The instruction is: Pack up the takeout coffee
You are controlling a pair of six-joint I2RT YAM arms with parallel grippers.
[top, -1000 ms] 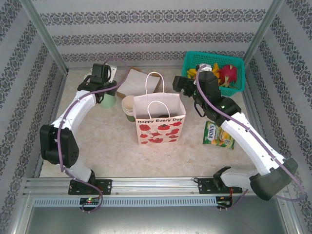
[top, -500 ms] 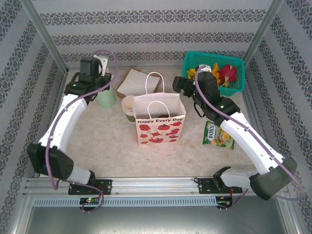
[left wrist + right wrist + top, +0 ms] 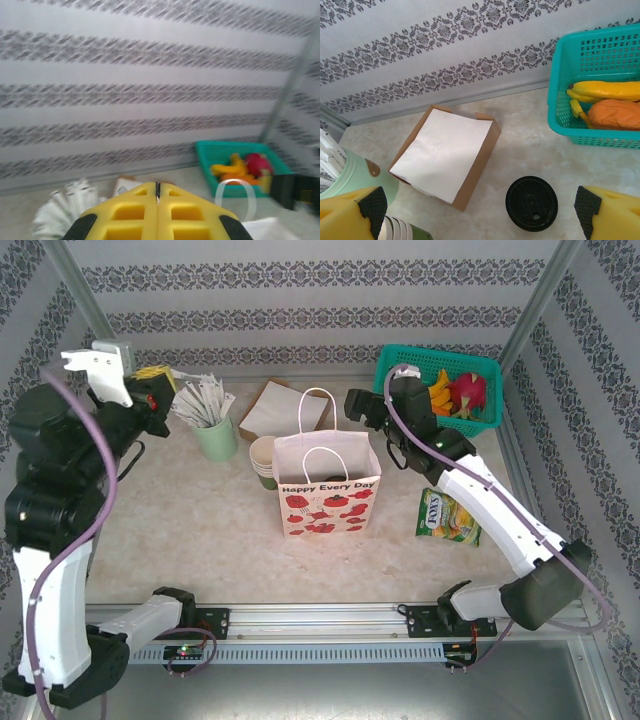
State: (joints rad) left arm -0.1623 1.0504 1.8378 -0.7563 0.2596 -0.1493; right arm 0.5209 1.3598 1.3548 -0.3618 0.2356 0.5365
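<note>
The takeout coffee cup (image 3: 532, 203), a small paper cup capped with a round black plastic lid, is standing upright on the pale marbled table (image 3: 210, 530) near its far edge, between a brown cardboard box (image 3: 445, 155) holding white paper and a teal plastic basket (image 3: 560, 100) of yellow and orange fruit in the far right corner. The right gripper (image 3: 480, 205) is hovering above this cup with its yellow, black-padded fingers (image 3: 372, 205) standing wide apart and holding nothing. A stack of unlidded paper cups (image 3: 263, 460), cream inside with dark green sides, is sitting just beside the left side of a white paper bag (image 3: 328, 490) printed with red strawberries, which is standing upright at the middle of the table. A pale green cup (image 3: 215, 435) of white paper-wrapped sticks is standing left of the stack. A green and yellow snack packet (image 3: 447, 515) is lying flat near the right edge. The left gripper (image 3: 157, 192) is being held high near the far left corner, with its yellow fingers pressed together and a thin white paper-wrapped stick between them.
</note>
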